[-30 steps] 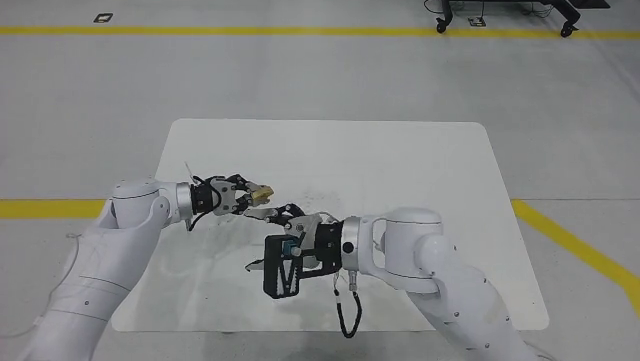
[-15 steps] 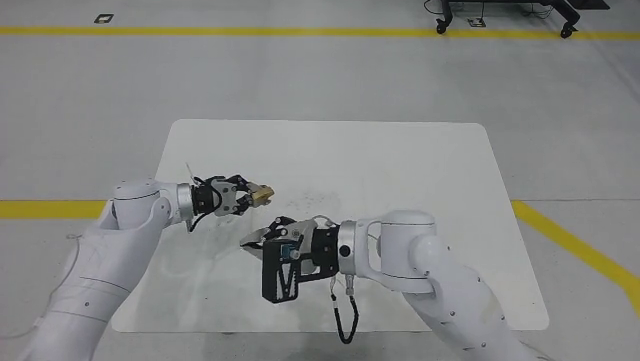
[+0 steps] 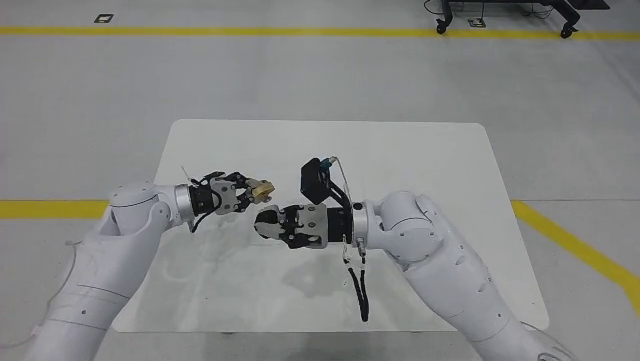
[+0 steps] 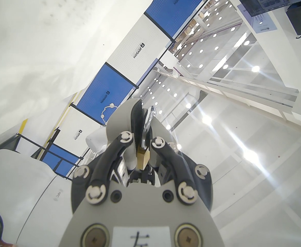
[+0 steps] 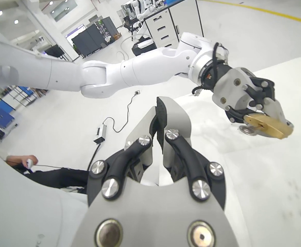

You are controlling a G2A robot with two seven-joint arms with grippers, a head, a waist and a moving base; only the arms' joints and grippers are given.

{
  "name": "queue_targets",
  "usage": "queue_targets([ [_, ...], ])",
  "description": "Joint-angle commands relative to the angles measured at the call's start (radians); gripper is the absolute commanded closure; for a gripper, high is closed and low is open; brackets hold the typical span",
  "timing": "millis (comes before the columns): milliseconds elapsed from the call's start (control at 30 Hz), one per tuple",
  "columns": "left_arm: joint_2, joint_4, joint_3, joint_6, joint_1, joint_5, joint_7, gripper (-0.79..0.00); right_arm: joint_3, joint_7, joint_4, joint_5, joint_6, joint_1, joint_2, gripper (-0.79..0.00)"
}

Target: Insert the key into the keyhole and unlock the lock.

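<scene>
Padlock held up, key already in the keyhole: my two hands face each other above the tabletop [image 3: 420, 161]

My left hand [image 3: 250, 190] is clamped on the brass padlock [image 5: 270, 128], holding it in the air over the left-centre of the tabletop with its steel shackle back between the fingers. My right hand [image 5: 158, 104] sits just beside it but apart, its pads pressed together; the key is in the lock, not pinched between them. By my reading the key is lined up and inserted — the turn remains. There is open air between the hands for a straight approach, and the tabletop's edges lie well away on every side.
</scene>
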Motion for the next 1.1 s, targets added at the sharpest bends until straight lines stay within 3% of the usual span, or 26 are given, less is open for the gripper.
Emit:
queue_targets([
  [0, 0.000, -0.002, -0.001, -0.001, 0.000, 0.000, -0.005, 0.000, 0.003, 0.015, 0.007, 0.012, 0.049, 0.001, 0.003, 0.000],
  [200, 0.001, -0.005, 0.000, -0.004, 0.002, -0.002, -0.017, 0.000, 0.001, 0.048, 0.020, 0.018, 0.135, 0.010, 0.007, 0.000],
  [767, 0.001, -0.006, 0.023, -0.007, -0.005, 0.015, -0.079, 0.000, -0.026, 0.019, 0.109, 0.032, 0.222, 0.067, 0.006, 0.000],
  [1033, 0.000, -0.002, 0.008, -0.045, -0.002, -0.003, -0.054, 0.000, -0.024, 0.010, 0.089, 0.017, 0.218, 0.064, 0.011, 0.000],
  [1067, -0.001, -0.001, 0.002, -0.057, 0.000, -0.013, -0.042, 0.000, -0.021, 0.004, 0.074, 0.017, 0.198, 0.062, 0.013, -0.111],
])
